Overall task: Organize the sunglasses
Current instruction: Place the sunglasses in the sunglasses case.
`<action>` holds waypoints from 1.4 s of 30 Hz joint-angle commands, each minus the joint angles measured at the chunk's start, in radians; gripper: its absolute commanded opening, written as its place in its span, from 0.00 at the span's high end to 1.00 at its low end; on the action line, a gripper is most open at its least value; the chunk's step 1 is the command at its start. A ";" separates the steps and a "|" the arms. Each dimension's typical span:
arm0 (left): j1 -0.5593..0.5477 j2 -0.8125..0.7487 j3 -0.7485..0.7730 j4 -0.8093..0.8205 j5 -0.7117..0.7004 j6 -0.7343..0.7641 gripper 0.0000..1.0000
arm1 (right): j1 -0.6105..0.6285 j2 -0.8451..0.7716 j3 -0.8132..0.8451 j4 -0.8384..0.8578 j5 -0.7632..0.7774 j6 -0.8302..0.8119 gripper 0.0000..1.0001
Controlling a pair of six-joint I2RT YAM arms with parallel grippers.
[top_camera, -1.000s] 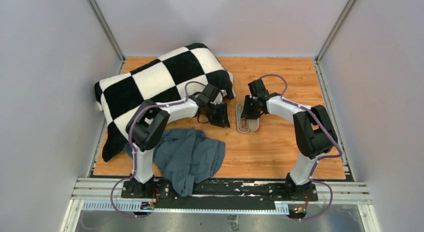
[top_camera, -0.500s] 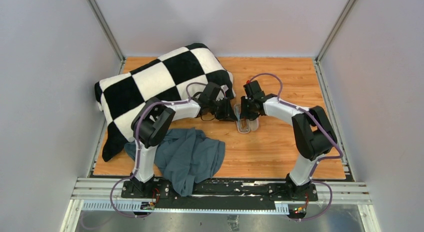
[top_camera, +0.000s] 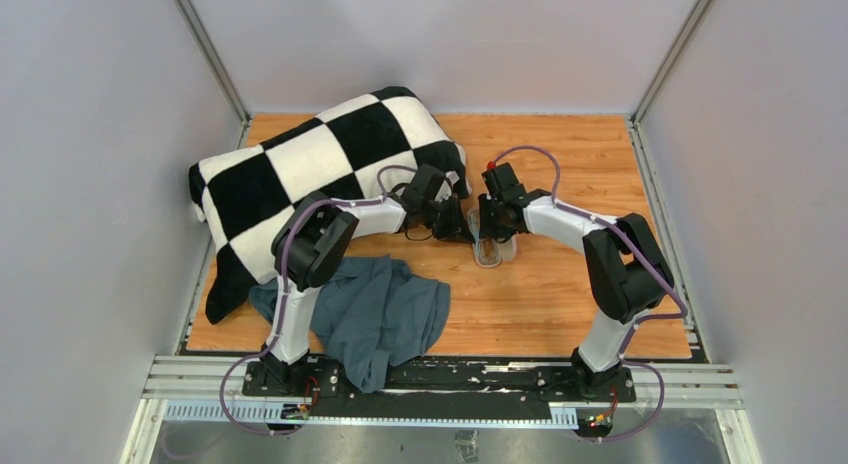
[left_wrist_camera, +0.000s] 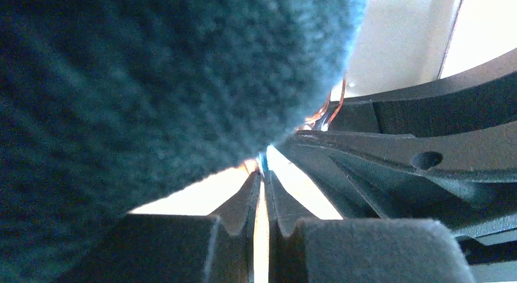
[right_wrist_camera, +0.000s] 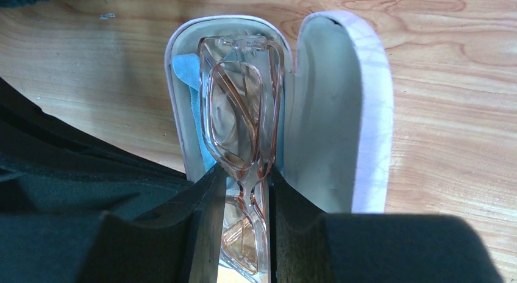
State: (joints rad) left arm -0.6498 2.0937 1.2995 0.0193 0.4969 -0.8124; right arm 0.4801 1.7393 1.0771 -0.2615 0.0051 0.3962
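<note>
Sunglasses (right_wrist_camera: 241, 118): folded, lying lengthwise in the base half of the open case (right_wrist_camera: 172, 112), on top of the blue cloth (right_wrist_camera: 186, 69); cloth likely underneath for cushioning the lenses.
Right gripper (right_wrist_camera: 245, 179): clamped on the middle of the sunglasses, one finger on each side of the frame; probably for guiding them down into the shell.
Left gripper (left_wrist_camera: 263, 173): jaws drawn almost together, only a slit between; just beside the case's left wall, seemingly for steadying it; anything pinched too blurred to tell.
Lid (right_wrist_camera: 341, 112): swung flat to the right on the table (top_camera: 560, 294), not yet closed.
Count: one pair of sunglasses, one case, one cloth, two grippers.
Elsewhere: one checkered blanket (top_camera: 300, 164), one grey-blue garment (top_camera: 385, 314), both left of the work.
</note>
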 commanded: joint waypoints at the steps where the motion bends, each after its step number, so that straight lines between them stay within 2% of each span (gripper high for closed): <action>1: 0.007 0.046 0.025 -0.015 0.008 0.007 0.93 | 0.026 0.001 -0.039 -0.101 0.040 -0.047 0.98; 9: 0.007 0.063 0.041 -0.043 0.030 0.015 0.97 | 0.042 0.006 -0.030 -0.096 0.045 -0.064 0.98; 18: 0.008 0.073 0.041 -0.042 0.038 0.016 0.98 | 0.046 0.055 -0.031 -0.067 -0.041 -0.094 0.96; 21: 0.008 0.075 0.043 -0.042 0.041 0.016 0.98 | 0.048 0.048 -0.036 -0.075 -0.037 -0.099 0.90; 25: 0.008 0.075 0.047 -0.052 0.040 0.022 0.98 | 0.048 0.008 -0.048 -0.082 -0.028 -0.099 0.73; 27: 0.008 0.075 0.047 -0.055 0.040 0.024 0.98 | 0.049 -0.013 -0.047 -0.090 -0.023 -0.098 0.69; 42: 0.007 0.075 0.049 -0.064 0.044 0.028 0.98 | 0.049 -0.098 -0.039 -0.140 -0.025 -0.093 0.61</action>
State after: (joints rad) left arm -0.6476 2.1281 1.3361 -0.0147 0.5571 -0.8001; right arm 0.5152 1.6463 1.0607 -0.3168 -0.0029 0.3187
